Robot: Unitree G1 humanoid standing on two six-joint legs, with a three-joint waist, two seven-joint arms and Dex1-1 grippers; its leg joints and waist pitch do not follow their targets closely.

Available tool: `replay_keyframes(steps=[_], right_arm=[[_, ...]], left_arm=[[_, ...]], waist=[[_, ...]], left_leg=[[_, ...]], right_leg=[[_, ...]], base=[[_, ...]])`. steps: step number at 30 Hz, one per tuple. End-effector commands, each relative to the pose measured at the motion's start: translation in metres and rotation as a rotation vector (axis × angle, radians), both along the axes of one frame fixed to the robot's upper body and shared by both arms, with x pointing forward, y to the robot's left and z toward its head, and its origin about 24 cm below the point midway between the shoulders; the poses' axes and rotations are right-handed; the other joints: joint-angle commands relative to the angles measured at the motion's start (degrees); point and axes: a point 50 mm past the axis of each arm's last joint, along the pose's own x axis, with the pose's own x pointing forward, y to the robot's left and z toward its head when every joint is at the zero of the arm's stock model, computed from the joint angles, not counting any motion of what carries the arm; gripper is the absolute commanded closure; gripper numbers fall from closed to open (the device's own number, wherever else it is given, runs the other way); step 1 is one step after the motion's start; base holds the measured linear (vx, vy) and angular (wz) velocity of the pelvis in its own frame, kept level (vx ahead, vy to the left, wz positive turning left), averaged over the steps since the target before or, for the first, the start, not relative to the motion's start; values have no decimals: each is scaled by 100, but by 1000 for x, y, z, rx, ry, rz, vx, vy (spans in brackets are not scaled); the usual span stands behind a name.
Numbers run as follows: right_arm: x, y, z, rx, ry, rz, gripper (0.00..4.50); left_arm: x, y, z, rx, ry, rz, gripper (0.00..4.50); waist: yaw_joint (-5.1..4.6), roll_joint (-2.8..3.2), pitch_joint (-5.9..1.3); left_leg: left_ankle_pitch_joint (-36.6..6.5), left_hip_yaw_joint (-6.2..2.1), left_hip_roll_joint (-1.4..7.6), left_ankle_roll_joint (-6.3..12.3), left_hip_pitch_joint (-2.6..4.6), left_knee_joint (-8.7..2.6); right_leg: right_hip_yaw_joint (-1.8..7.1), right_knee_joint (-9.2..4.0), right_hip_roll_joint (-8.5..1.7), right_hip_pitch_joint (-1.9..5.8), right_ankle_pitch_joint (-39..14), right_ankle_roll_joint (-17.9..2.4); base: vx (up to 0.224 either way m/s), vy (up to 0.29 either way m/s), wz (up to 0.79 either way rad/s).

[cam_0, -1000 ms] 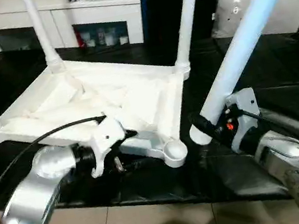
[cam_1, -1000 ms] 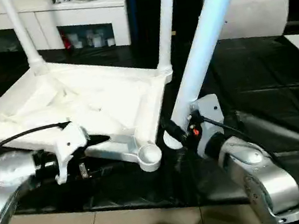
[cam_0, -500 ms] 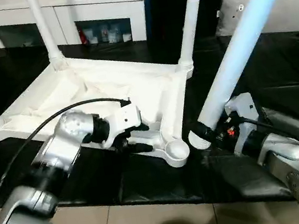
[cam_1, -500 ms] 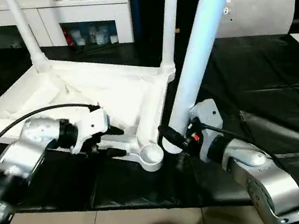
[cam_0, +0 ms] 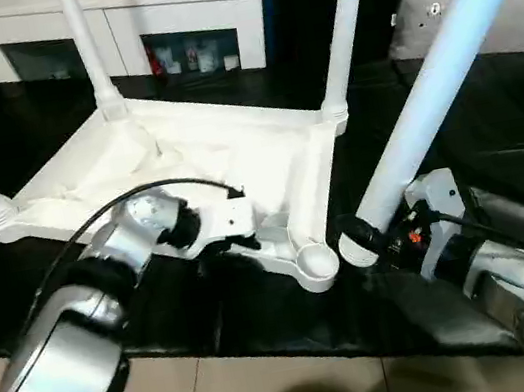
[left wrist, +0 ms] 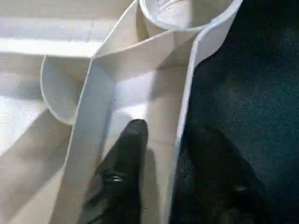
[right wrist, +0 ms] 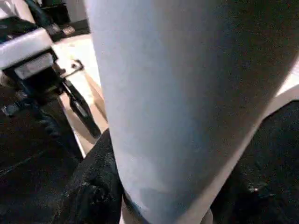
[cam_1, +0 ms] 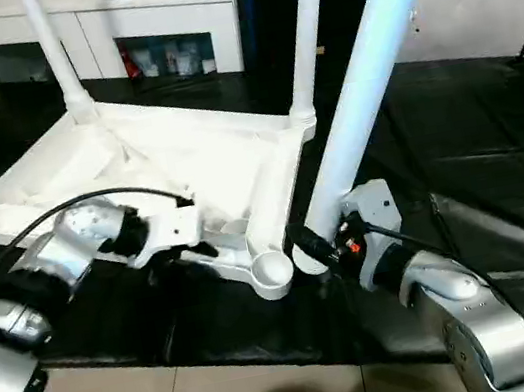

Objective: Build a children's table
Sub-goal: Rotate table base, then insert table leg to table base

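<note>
Ribbed white plastic top (cam_0: 184,159), left pincer (left wrist: 161,154) astride its thin rim, right pincer (cam_0: 371,238) clamping smooth tapered leg (cam_0: 435,84).

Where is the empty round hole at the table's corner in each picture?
Left eye: empty corner socket low, middle, beside the held leg.
Right eye: socket low, middle.
Left wrist: socket at the upper edge.
Right wrist: cannot tell.
Shared landmark: the table top's rim leading to it.

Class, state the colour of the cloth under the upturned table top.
Black: the black cloth under the white plastic table top, clearest in the left eye view.
</note>
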Motion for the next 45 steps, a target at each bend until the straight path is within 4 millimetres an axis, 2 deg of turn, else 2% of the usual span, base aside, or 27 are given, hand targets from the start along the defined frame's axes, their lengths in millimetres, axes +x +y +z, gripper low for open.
replay_keyframes(steps=[1,5,6,9,11,14,16,18,20,21,22,23,24,26,27,30,31,32,33,34,35,36,39,41,42,45], right_arm=[[-1,-1,3,4,-9,-2,257],[-1,0,2,4,-6,1,257],[-1,0,2,6,-3,3,257],[-1,3,1,15,6,3,257],[-1,4,1,19,8,0,257],[2,6,0,30,16,-15,257],[7,8,-1,31,22,-41,257],[9,10,-1,37,23,-39,257],[12,12,0,47,28,-47,257],[15,14,0,58,34,-60,257],[16,14,1,61,34,-62,257],[18,16,1,77,45,-61,257],[18,17,1,81,48,-59,257],[21,20,3,100,51,-37,257],[23,22,5,98,43,-23,257],[28,25,9,87,22,7,257],[30,26,10,73,9,25,257],[30,26,10,73,9,26,257],[33,28,10,51,8,51,257],[33,28,10,51,8,51,257],[36,29,9,14,14,57,257],[37,29,9,1,12,61,257],[43,31,8,-50,21,102,257],[46,31,9,-41,34,128,257],[46,31,9,-39,60,156,257],[46,31,8,-47,73,176,257]], left_arm=[[3,-2,6,4,-18,-10,336],[5,-2,7,-8,-2,9,369],[6,-2,7,-13,5,22,381],[9,1,5,-28,37,104,389],[10,3,4,-21,38,146,416],[12,9,-1,-19,63,244,426],[11,13,-7,-32,152,369,433],[8,14,-11,-33,172,370,434],[5,11,-15,-75,201,402,437],[2,9,-17,-100,219,443,440],[2,8,-18,-104,224,453,444],[-4,6,-23,-93,236,473,448],[-6,6,-25,-88,238,479,450],[-14,1,-27,-99,242,501,450],[-17,-2,-26,-127,226,502,450],[-24,-10,-22,-197,174,446,450],[-29,-13,-20,-232,103,361,450],[-29,-13,-20,-233,102,359,450],[-35,-13,-21,-222,37,295,450],[-35,-13,-21,-222,37,295,450],[-40,-12,-23,-218,38,267,450],[-41,-12,-24,-217,41,268,450],[-47,-4,-30,-178,61,293,450],[-50,0,-31,-194,70,286,450],[-50,2,-30,-211,71,284,450],[-50,2,-29,-226,73,278,450]], waist=[[14,20,-363],[13,24,-359],[19,-1,-359],[39,5,-350],[32,3,-344],[14,-17,-336],[-12,-22,-337],[-23,-10,-333],[-69,6,-323],[-68,-28,-329],[-77,9,-331],[-82,-52,-329],[-77,-20,-339],[-82,-5,-323],[-89,-26,-322],[-93,-1,-311],[-91,13,-312],[-111,3,-312],[-94,16,-321],[-99,18,-328],[-96,49,-339],[-113,33,-337],[-111,35,-344],[-107,30,-352],[-120,4,-350],[-104,6,-367]], left_leg=[[201,106,50,-19,-154,-469],[53,118,55,-8,-130,-478],[58,125,51,9,-130,-478],[22,126,57,7,-126,-491],[49,107,60,-18,-163,-506],[0,101,51,-35,-179,-513],[4,104,54,-63,-171,-515],[13,94,55,-73,-183,-516],[-29,98,56,-43,-196,-515],[-15,106,60,-34,-188,-514],[19,99,71,-17,-191,-516],[-31,117,77,17,-174,-521],[5,97,102,16,-184,-530],[41,120,98,75,-175,-527],[2,121,109,72,-177,-535],[-126,124,101,84,-181,-540],[-179,129,103,101,-172,-541],[-200,126,101,111,-197,-548],[-198,126,110,110,-172,-546],[-189,110,122,114,-185,-550],[-100,123,132,106,-156,-552],[-49,130,116,103,-177,-553],[61,140,104,77,-178,-546],[93,147,92,113,-174,-541],[117,149,90,131,-185,-544],[271,155,87,185,-178,-537]], right_leg=[[240,-352,-335,522,254,-1459],[242,-379,-334,498,96,-1465],[245,-386,-332,501,67,-1468],[238,-407,-349,497,-118,-1442],[225,-408,-357,522,-196,-1391],[214,-425,-357,525,-340,-1334],[210,-415,-367,509,-404,-1344],[209,-418,-374,513,-470,-1351],[212,-435,-360,507,-451,-1443],[212,-432,-359,504,-414,-1456],[206,-411,-364,497,-332,-1510],[201,-430,-355,484,-395,-1513],[202,-388,-383,507,-344,-1539],[197,-423,-361,458,-375,-1518],[193,-418,-365,460,-415,-1518],[191,-448,-364,444,-653,-1466],[191,-462,-358,421,-758,-1417],[194,-471,-356,434,-778,-1378],[191,-467,-362,414,-759,-1373],[187,-449,-371,425,-711,-1372],[179,-431,-364,399,-527,-1375],[179,-427,-346,410,-450,-1373],[177,-405,-352,423,-227,-1402],[175,-402,-342,431,-144,-1426],[178,-403,-337,444,-119,-1429],[178,-383,-335,455,128,-1460]], base=[[0,0,0],[0,0,0],[0,0,0],[0,0,0],[0,0,0],[0,0,0],[0,0,0],[0,0,0],[0,0,0],[0,0,0],[0,0,0],[0,0,0],[0,0,0],[0,0,0],[0,0,0],[0,0,0],[0,0,0],[0,0,0],[0,0,0],[0,0,0],[0,0,0],[0,0,0],[0,0,0],[0,0,0],[0,0,0],[0,0,0]])
